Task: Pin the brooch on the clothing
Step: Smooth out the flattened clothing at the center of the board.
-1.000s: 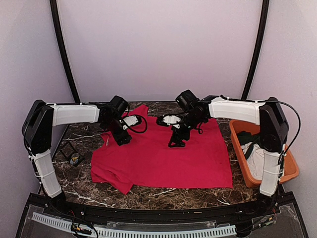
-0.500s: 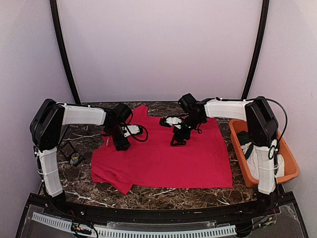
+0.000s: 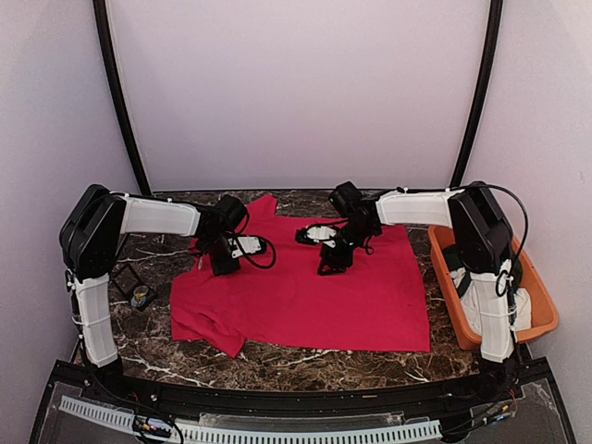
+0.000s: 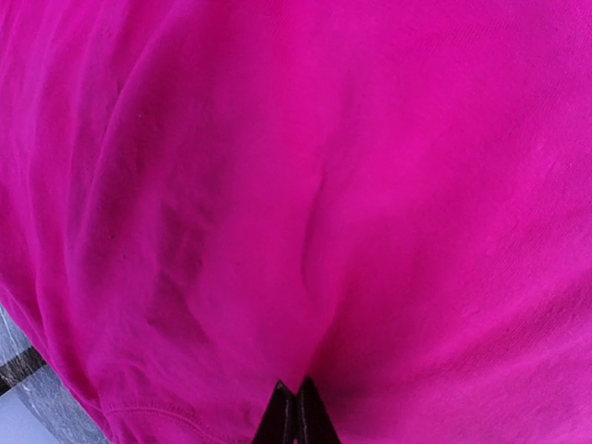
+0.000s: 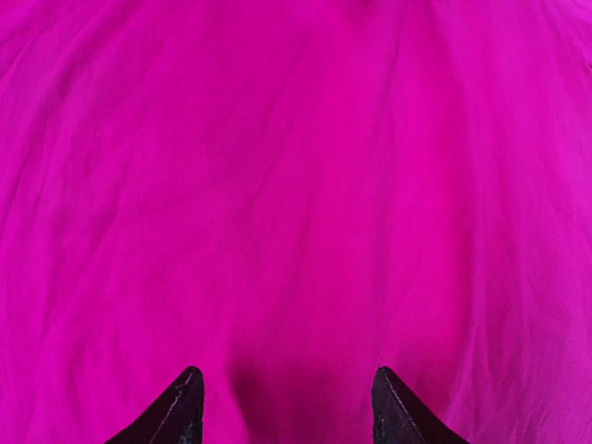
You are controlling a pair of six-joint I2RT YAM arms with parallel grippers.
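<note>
Clothing (image 3: 305, 296): soft red fabric, shallow creases

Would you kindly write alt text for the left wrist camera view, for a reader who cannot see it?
A bright red soft-fabric T-shirt, magenta-looking here, fills nearly the whole frame. The left gripper, dark-tipped, is shut at the bottom centre, where a raised crease in the cloth begins. A sliver of marble tabletop shows at lower left.

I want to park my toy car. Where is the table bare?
Bare marble runs along the table in front of the red T-shirt, and in a thin strip behind it. Crowded: the shirt's far half, where the left end effector and right end effector sit, and the orange bin at right.
</note>
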